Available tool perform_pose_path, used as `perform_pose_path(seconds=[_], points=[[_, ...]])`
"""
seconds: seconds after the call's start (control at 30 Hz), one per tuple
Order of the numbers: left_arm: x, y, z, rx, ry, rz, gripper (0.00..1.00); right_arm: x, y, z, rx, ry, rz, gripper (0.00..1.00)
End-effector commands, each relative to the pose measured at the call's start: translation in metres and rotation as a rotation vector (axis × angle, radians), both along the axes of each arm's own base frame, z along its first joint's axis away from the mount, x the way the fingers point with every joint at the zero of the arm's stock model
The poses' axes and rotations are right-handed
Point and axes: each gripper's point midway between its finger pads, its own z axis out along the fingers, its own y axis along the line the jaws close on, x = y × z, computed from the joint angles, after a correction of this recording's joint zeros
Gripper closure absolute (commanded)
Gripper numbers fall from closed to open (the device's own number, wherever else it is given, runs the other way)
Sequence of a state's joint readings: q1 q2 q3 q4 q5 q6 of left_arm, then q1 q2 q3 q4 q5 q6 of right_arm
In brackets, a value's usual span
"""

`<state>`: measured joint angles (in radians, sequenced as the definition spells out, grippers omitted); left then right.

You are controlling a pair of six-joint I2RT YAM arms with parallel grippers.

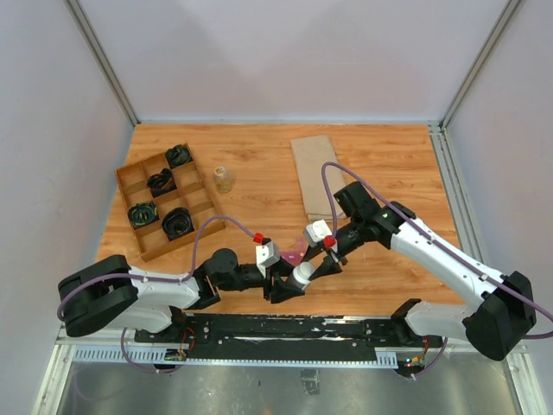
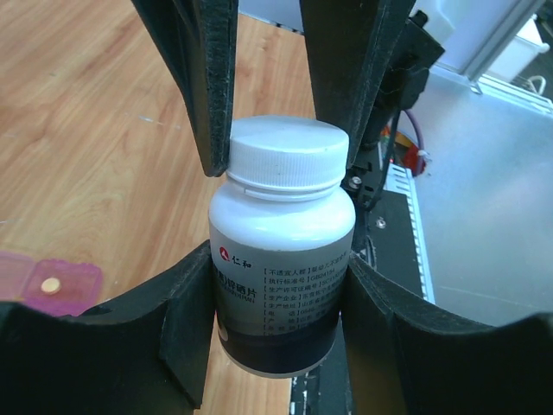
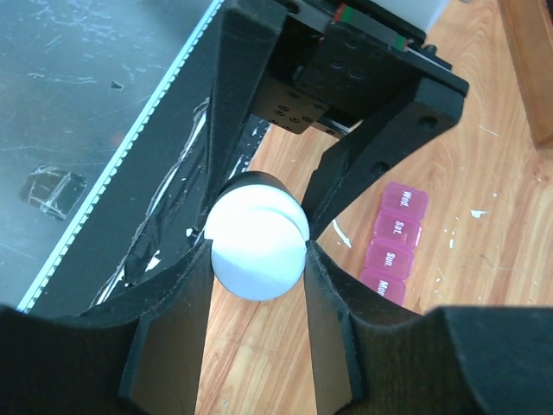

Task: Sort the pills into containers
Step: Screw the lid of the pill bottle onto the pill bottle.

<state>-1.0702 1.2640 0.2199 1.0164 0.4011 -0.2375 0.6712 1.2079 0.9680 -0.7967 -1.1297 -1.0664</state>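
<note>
The pill bottle (image 2: 281, 216) is smooth glossy white plastic with a ribbed cap (image 2: 288, 154), and the left gripper (image 2: 278, 264) around it is matt black plastic. The containers (image 3: 393, 242) are shiny see-through pink plastic on a wood-grain surface (image 1: 259, 164) with a soft satin sheen. At 9 o'clock from the bottle in the right wrist view there's a dull grey metal plate (image 3: 78, 95), pretty scratched up.

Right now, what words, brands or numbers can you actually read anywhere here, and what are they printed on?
"仁和", beside a red logo: grey bottle label.
Small Chinese print below it: too small to read.
"Wed", "Sat", "Sun", "Mon": lids of the pink containers.
</note>
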Motion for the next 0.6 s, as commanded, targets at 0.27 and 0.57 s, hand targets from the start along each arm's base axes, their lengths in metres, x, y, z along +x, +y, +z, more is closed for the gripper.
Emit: perform_pose_path(seconds=[0.27, 0.57], points=[[0.092, 0.023, 0.079, -0.149, -0.232, 0.533, 1.00, 0.056, 0.017, -0.034, -0.306, 0.259, -0.481, 0.76], [0.110, 0.026, 0.046, -0.034, -0.265, 0.612, 1.00, 0.058, 0.023, -0.009, -0.301, 0.362, -0.482, 0.33]])
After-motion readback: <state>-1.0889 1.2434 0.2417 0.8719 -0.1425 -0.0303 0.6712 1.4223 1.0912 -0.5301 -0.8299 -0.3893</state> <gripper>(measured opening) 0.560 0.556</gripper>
